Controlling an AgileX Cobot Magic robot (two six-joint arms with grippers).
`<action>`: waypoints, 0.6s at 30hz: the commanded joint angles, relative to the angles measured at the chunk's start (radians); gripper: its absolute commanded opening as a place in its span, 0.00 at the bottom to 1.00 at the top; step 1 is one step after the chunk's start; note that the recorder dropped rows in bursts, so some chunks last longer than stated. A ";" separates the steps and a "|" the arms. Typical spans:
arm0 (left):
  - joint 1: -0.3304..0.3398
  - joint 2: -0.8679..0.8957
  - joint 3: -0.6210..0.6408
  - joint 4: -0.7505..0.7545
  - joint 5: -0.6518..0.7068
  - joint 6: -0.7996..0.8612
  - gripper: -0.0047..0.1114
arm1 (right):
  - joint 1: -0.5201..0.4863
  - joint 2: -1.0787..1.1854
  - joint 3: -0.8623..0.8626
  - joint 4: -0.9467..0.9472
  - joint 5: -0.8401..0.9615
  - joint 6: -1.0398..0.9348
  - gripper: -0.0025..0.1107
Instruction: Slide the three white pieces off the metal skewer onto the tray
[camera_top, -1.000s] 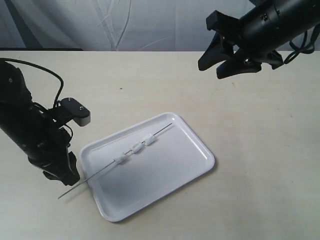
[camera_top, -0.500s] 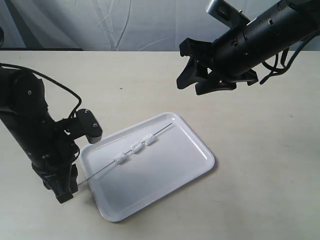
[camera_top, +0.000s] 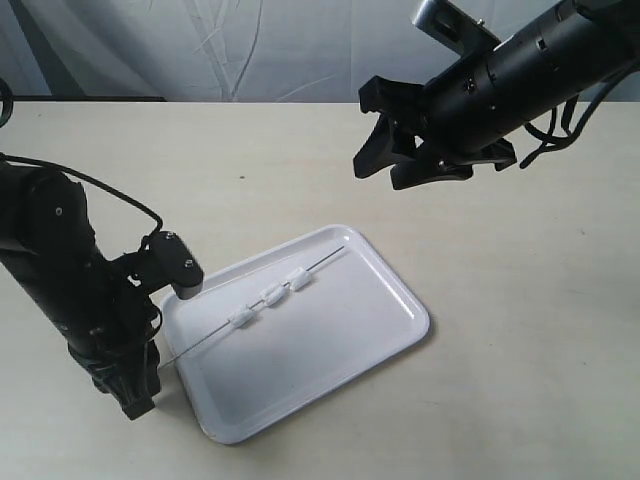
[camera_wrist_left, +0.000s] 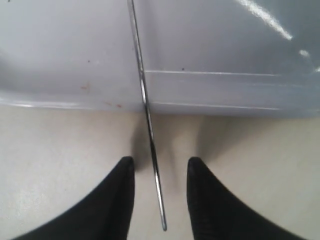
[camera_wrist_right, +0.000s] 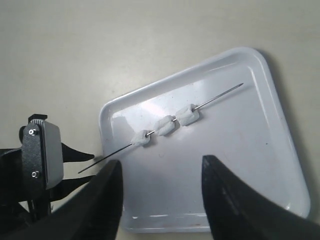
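Observation:
The white tray (camera_top: 330, 345) lies on the table. The metal skewer (camera_top: 205, 341) rests slantwise across it, one end sticking out over the tray's left rim. Three white pieces (camera_top: 272, 295) are threaded along its middle; the right wrist view shows the pieces (camera_wrist_right: 165, 126) in a row. My left gripper (camera_top: 140, 398) stands low at the skewer's overhanging end, open, and the skewer (camera_wrist_left: 150, 145) runs between its two fingers untouched. My right gripper (camera_top: 385, 170) hangs open high above the tray's far side, holding nothing.
The tray's rim (camera_wrist_left: 220, 107) lies just beyond the left fingertips. A dark backdrop edge runs along the table's far side (camera_top: 90, 99). The left arm's camera housing (camera_wrist_right: 45, 155) sits beside the tray's left end.
My left gripper dropped down at the skewer's free end and shifted slightly toward the tray. The right arm swung left and lower, then held still. Skewer and pieces have not moved.

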 joint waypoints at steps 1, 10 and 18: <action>-0.008 0.002 0.004 -0.012 -0.004 -0.004 0.22 | 0.001 0.001 0.001 -0.004 -0.007 -0.008 0.44; -0.008 0.002 0.004 -0.038 -0.006 -0.006 0.04 | 0.001 0.001 0.001 -0.004 -0.007 -0.008 0.44; -0.008 0.000 0.004 -0.045 0.004 -0.140 0.04 | 0.001 0.001 0.020 -0.007 -0.005 -0.008 0.44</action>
